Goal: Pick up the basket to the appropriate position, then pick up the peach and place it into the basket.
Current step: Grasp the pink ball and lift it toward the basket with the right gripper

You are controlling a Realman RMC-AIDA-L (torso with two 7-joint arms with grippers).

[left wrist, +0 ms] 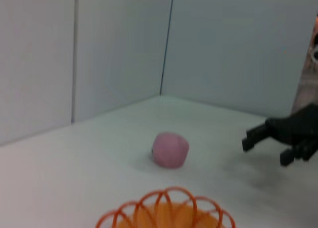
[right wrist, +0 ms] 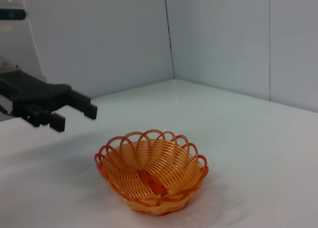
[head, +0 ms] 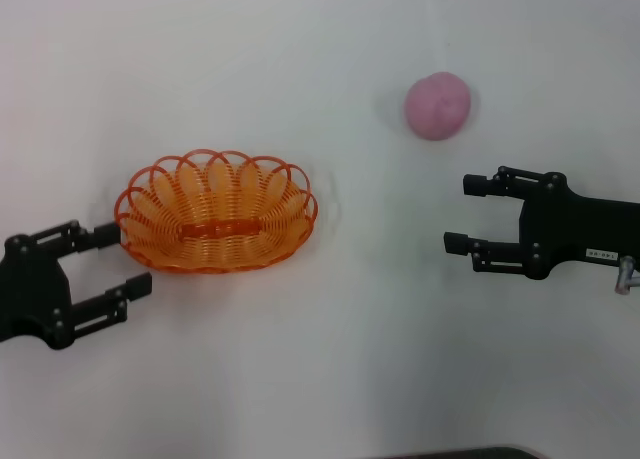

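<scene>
The orange oval basket (head: 215,211) sits on the white table left of centre; it also shows as the basket (right wrist: 151,171) in the right wrist view and as a rim edge (left wrist: 166,210) in the left wrist view. The pink peach (head: 437,105) lies at the back, right of centre, apart from the basket, and the peach (left wrist: 170,149) shows in the left wrist view too. My left gripper (head: 115,262) is open just left of the basket's end, holding nothing. My right gripper (head: 465,214) is open below the peach, empty.
White table surface (head: 340,359) all around, with pale walls behind it (right wrist: 218,39). The right gripper (left wrist: 266,146) shows far off in the left wrist view; the left gripper (right wrist: 74,111) shows in the right wrist view.
</scene>
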